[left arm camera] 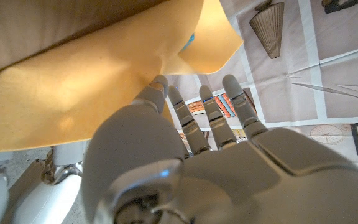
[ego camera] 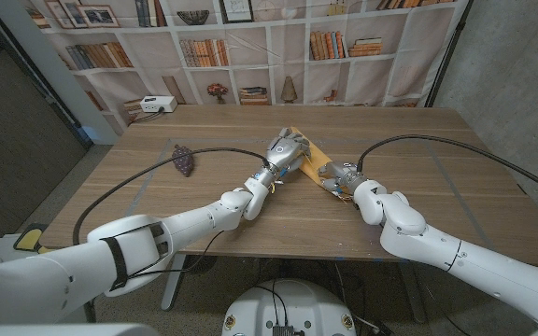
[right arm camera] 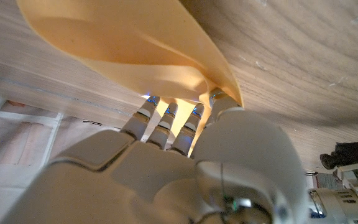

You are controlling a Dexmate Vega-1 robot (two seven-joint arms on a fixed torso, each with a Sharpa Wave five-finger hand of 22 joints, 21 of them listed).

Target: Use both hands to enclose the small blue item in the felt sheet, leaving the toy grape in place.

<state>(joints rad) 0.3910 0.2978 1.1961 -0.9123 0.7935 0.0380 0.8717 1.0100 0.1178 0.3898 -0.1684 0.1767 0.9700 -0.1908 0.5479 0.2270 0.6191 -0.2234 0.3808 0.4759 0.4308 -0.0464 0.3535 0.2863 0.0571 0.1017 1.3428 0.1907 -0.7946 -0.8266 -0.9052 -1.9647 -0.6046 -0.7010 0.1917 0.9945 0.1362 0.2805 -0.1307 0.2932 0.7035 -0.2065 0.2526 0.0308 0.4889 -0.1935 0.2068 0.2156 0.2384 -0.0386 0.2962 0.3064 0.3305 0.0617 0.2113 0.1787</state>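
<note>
Left robot hand [ego camera: 285,149] reaches forward over the middle of the wooden surface [ego camera: 418,177], its arm coming in long and nearly straight from the near left, fingers pointing away from the robot and spread over the orange felt sheet [ego camera: 308,161]. From the left wrist view the left robot hand [left arm camera: 216,155] has its fingers [left arm camera: 211,112] extended against the felt sheet [left arm camera: 73,87], the thumb side tucked under a raised fold; it appears to pinch that fold, though the contact is partly hidden. Right robot hand [ego camera: 336,176] sits at the sheet's near right edge, its arm bent at the elbow and angling in from the near right. From the right wrist view the right robot hand [right arm camera: 185,155] has its fingertips [right arm camera: 160,112] pushed under a lifted flap of the felt sheet [right arm camera: 135,50], with the thumb on the flap's outer side, so it holds the sheet's edge. The sheet lies with its long axis running diagonally, from far left toward near right, between the two hands. A sliver of the small blue item [left arm camera: 189,40] shows beneath the curled corner in the left wrist view, mostly covered by felt. The toy grape [ego camera: 183,161] rests on the surface well to the left of the sheet, its stem end pointing away from the robot.
</note>
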